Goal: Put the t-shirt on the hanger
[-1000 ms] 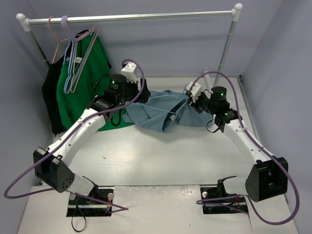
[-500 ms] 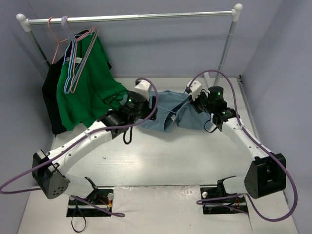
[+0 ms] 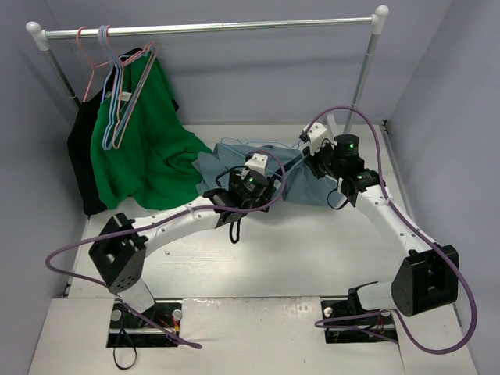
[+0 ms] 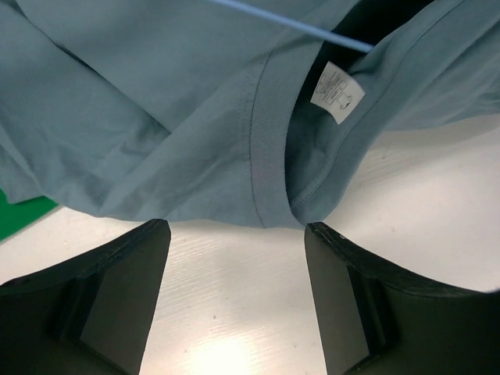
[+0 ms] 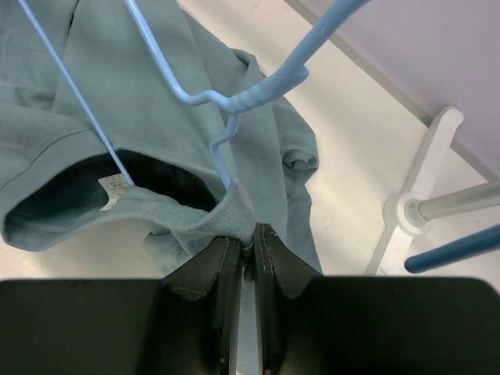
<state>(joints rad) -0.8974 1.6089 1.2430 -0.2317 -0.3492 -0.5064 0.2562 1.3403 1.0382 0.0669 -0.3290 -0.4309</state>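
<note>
Having been swung across, the left fingers (image 4: 129, 277) are held wide before the t-shirt (image 4: 156, 101) collar, which is pinched by the right fingers (image 5: 223, 277). A second grip, for feeding the hanger (image 5: 234, 98) through, is judged imminent.

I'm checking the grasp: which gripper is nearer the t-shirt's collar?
Right. The right gripper is shut on the collar of the t-shirt. The left gripper is open, just short of the collar's edge and not gripping it.

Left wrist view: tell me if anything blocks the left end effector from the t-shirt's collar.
Nothing visible does. The left end effector is open, and only bare table lies between it and the t-shirt collar just ahead. The right end effector pinches the collar elsewhere, outside this view.
</note>
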